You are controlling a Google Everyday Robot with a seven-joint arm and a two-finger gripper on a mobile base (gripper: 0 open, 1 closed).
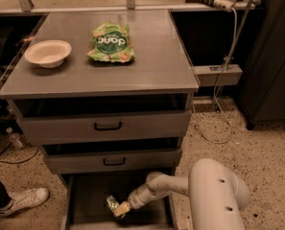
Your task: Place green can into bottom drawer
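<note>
The bottom drawer (91, 198) is pulled open under the grey cabinet, its flat dark floor showing. My white arm reaches down into it from the right. My gripper (123, 208) is low inside the drawer, near its middle, shut on the green can (114, 205). The can is tilted, its green and silver end sticking out to the left of the fingers, just above or on the drawer floor.
A white bowl (47, 52) and a flat green snack bag (111, 42) lie on the cabinet top (151, 66). The two upper drawers (108, 126) with black handles stand slightly open. A person's white shoe (24, 199) is on the floor at left. Cables hang at right.
</note>
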